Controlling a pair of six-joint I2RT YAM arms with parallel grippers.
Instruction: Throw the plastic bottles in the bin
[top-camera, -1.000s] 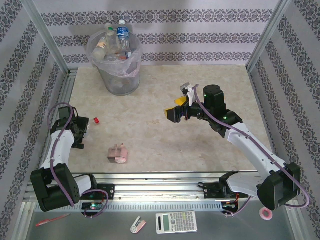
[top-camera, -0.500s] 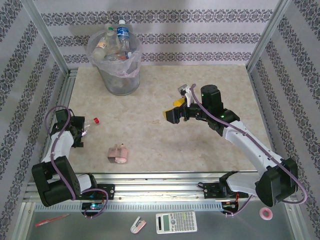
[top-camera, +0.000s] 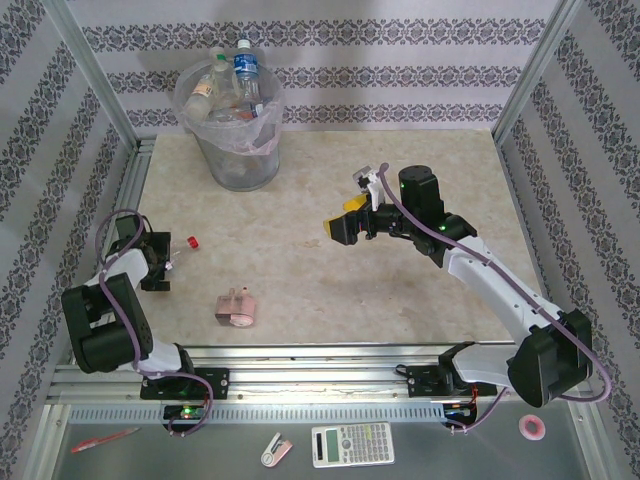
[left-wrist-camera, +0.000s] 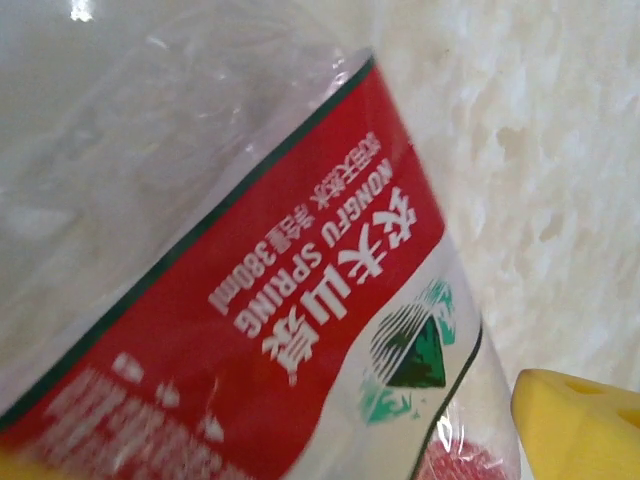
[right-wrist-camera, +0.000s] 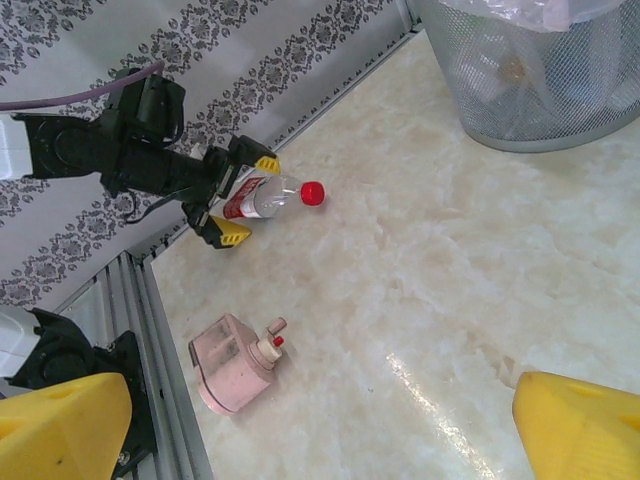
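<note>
Folding lower at the left edge of the desk (top-camera: 330, 295), the left arm has brought your left pincer (right-wrist-camera: 246, 198) astride the last loose plastic bottle (right-wrist-camera: 268, 196), so the pick-up is set up; the other bottles (top-camera: 243, 66) already sit in the bin (top-camera: 236, 165). Its jaws stand wide either side of the red-labelled body, not yet clamped, and the right pincer (top-camera: 342, 222) hangs wide and empty over mid-desk

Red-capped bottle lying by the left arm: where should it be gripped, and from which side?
Probably across the label of the bottle, from its base end. It lies flat, red cap pointing away from the left pincer, whose open jaws stand either side of the labelled body.
</note>
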